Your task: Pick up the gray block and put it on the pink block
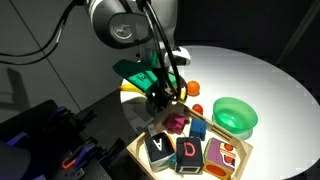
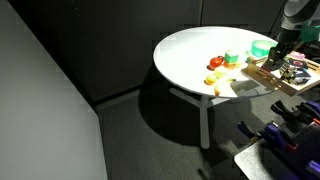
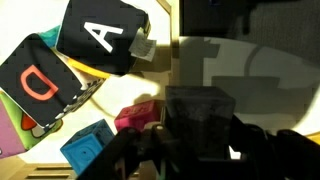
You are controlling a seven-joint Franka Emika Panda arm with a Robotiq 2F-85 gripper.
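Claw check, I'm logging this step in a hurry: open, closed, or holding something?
Claw: closed on the gray block.

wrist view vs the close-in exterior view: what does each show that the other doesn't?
Wrist view only: the gray block sitting between the fingers of the claw; whether it's gripped is unclear. Exterior view only: the green bowl and the arm above the blocks. Both: the A tile, the D tile, the pink block and the blue cube.
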